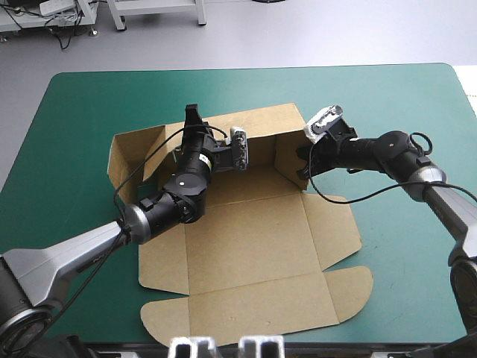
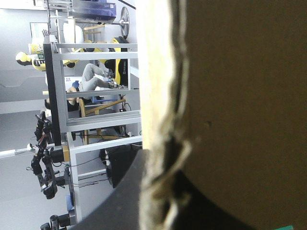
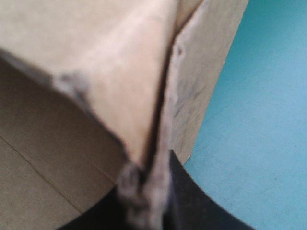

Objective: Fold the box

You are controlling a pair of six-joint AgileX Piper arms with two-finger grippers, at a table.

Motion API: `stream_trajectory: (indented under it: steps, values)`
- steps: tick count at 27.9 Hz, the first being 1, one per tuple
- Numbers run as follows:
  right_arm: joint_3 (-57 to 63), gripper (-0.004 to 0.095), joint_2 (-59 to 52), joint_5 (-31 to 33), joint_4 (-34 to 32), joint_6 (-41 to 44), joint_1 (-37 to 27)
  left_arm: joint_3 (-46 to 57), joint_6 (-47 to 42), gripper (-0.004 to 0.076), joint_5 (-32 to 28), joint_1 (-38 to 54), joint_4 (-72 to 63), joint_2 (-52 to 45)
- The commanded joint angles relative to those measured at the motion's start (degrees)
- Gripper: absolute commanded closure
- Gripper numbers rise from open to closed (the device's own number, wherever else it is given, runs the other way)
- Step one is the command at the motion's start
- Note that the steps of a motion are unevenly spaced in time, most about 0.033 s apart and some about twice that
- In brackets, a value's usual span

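Cover [image 1: 74, 112]: teal-green.
Left gripper [image 1: 192, 118]: clamped on box [image 1: 246, 246], back wall [image 1: 257, 127].
Right gripper [image 1: 303, 158]: clamped on side wall [image 1: 287, 155].
Risk: a slip lets both spring flat.

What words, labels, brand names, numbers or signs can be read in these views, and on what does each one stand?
None can be read in any view.
The brown cardboard box, flat in front with walls raised at the back: plain board, no print.
The teal-green table cover: no marking.
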Motion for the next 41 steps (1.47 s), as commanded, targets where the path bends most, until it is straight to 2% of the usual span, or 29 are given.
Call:
stream_trajectory:
  steps: [1, 3, 12, 14, 20, 33, 35, 38, 39, 41]
  values:
    - [-1.3, 0.0912, -2.3, 0.1, 2.6, 0.5, -0.1, -0.8, -0.6, 0.0731, 0.6, -0.5, 1.6, -0.8]
    - [-1.3, 0.0912, -2.3, 0.1, 2.6, 1.0, -0.1, -0.8, -0.8, 0.0691, 2.3, -0.5, 4.9, 0.0]
    - [-1.3, 0.0912, -2.3, 0.5, 2.5, 1.7, -0.1, -0.8, -2.2, 0.0294, 2.1, -0.5, 5.9, 0.7]
    - [-1.3, 0.0912, -2.3, 0.3, 2.4, 1.7, -0.1, -0.8, -5.5, 0.0266, 1.9, -0.5, 5.9, 0.7]
    - [-1.3, 0.0912, -2.3, -0.8, 2.3, 2.6, -0.1, -0.9, -11.5, 0.0270, 1.9, -3.0, 5.9, -1.4]
    - [-1.3, 0.0912, -2.3, -2.2, -0.4, 9.1, -0.1, -1.4, -16.4, 0.0275, 1.9, -12.6, 5.5, -12.1]
    - [-1.3, 0.0911, -2.3, -1.8, -0.4, 10.0, -0.1, -1.5, -18.0, 0.0320, 2.9, -12.4, 6.9, -13.2]
    - [-1.3, 0.0911, -2.4, -1.0, -0.6, 12.4, -0.1, -2.6, -19.1, 0.0497, 5.0, -10.7, 9.3, -14.2]
    - [-1.3, 0.0911, -2.4, -0.8, -0.6, 14.0, -0.1, -3.5, -19.1, 0.0597, 5.1, -9.4, 9.5, -14.6]
    - [-1.5, 0.0911, -2.9, -0.5, -1.1, 15.1, 0.1, -5.2, -21.7, 0.0732, 4.7, -6.8, 9.9, -14.7]
